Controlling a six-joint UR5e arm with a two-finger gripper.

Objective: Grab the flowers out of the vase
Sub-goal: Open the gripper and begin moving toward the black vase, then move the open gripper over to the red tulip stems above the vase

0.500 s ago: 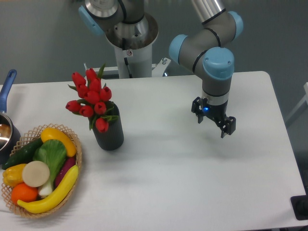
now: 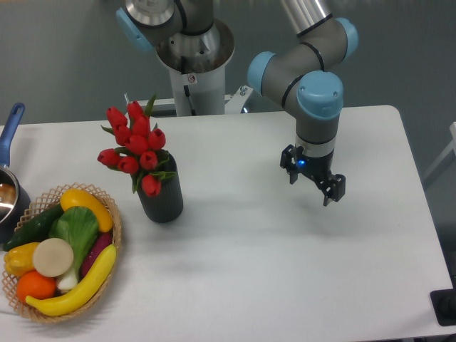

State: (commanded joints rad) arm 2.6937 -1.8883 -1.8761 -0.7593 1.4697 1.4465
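Well, the gripper (image 2: 312,180) hangs over bare table (image 2: 285,271) on the right, fingers spread apart and nothing between them. The flowers (image 2: 135,146) sit well apart from it, over on the left, their red buds bunched above the mouth of the dark vase (image 2: 161,196), which stands upright just beside the wicker basket (image 2: 114,214) of fruit and vegetables. A blue-handled pot (image 2: 10,187) peeks in at the far left edge.

From where I stand, the job has barely begun: the arm has to travel across to the bunch first. To do that well, I would bring the open fingers in above the vase and aim for the stems just over the rim, below the buds, so the pads close on the stalks, not the heads. One bud droops down the front of the vase and the bunch leans left, so the approach should allow for that. Then a straight upward lift, slow, so the stems slide out without dragging the vase along or tipping it toward the basket.
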